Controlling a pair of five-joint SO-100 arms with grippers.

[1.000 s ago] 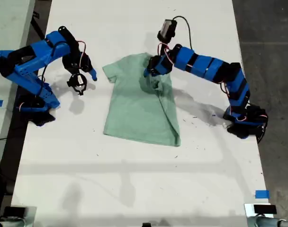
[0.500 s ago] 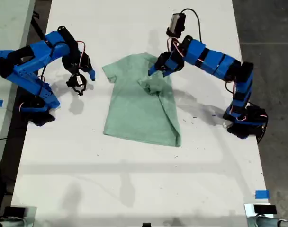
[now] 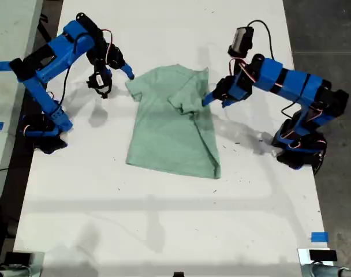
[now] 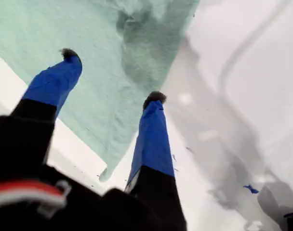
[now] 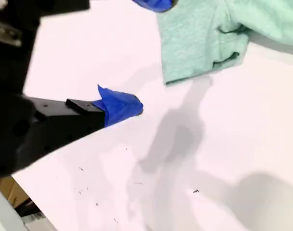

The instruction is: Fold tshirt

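The pale mint-green tshirt (image 3: 170,130) lies on the white table (image 3: 164,219), its sleeve on the exterior view's right folded inward over the chest. My first gripper (image 3: 212,98) hovers at that folded edge, open, with nothing between its blue fingers (image 4: 151,139). The first wrist view shows the tshirt (image 4: 113,43) beneath and beyond the fingertips. My second gripper (image 3: 114,81) hangs open just off the sleeve on the exterior view's left. In the second wrist view that sleeve of the tshirt (image 5: 204,33) lies past one blue fingertip (image 5: 120,106).
Both arm bases stand on the table's side edges, one (image 3: 43,130) at the exterior view's left, one (image 3: 297,150) at its right. A blue tape mark (image 3: 318,236) sits near the front right corner in the exterior view. Dark floor (image 3: 331,57) lies beyond the right edge.
My first gripper let go of the folded sleeve and drew back toward the exterior view's right. My second arm lifted and swung toward the far side, closer to the other sleeve.
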